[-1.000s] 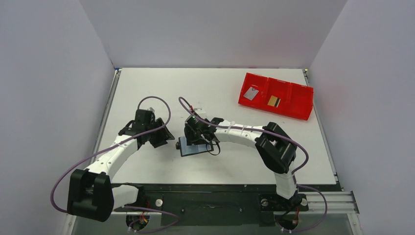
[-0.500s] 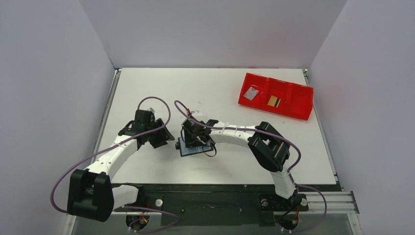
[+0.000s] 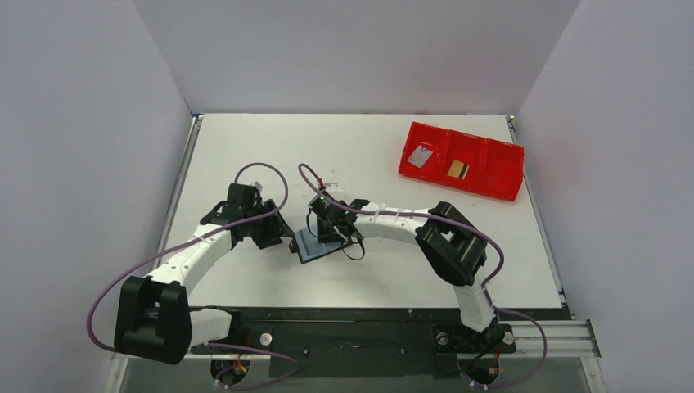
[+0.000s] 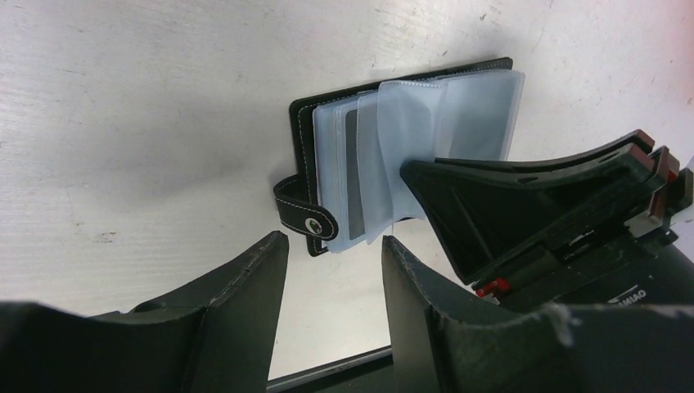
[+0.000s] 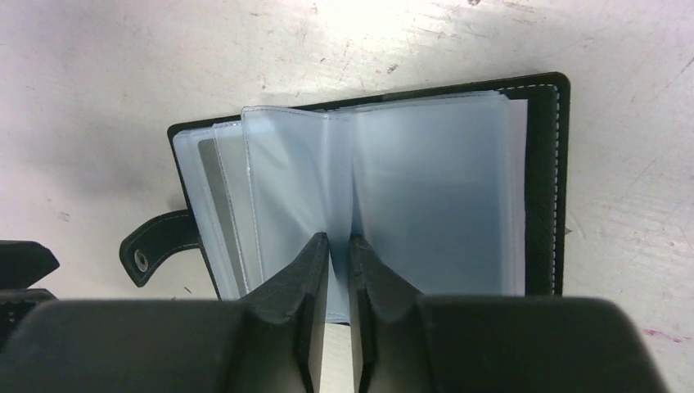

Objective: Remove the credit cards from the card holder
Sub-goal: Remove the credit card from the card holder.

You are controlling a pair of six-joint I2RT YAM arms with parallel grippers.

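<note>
Right, starting big: the white worktop [image 3: 245,147] is matte and faintly scuffed. The red tray [image 3: 491,190], hard plastic with three compartments, sits at its far right corner, with a silver card [image 3: 421,157] in one end compartment and a gold card [image 3: 457,169] with a dark stripe in the middle one.

The card holder [image 3: 312,247] lies open and flat near the middle of the worktop, a little toward the near edge, between my two arms. My right gripper [image 5: 337,241] is the one on it. The holder sits directly under its tips, with the spine fold in line with the fingers and the long side of the opened holder running across them. Its fingers stand almost together on either side of a clear sleeve [image 5: 288,184] rising from the fold. It looks pinched, though I cannot tell whether a card is inside it. My left gripper [image 4: 334,241] hovers just beside the holder's strap edge, fingers apart, gripping nothing.

The holder is black and leather-like, with pale stitching round its rim. The sleeves are thin, floppy, bluish-clear plastic, and I judge they will bend rather than resist. A grey card [image 5: 219,205] shows through one sleeve on the strap side. The strap [image 4: 296,209] is a short black tab curling up off the worktop, ending in a small round metal snap [image 4: 312,227].
</note>
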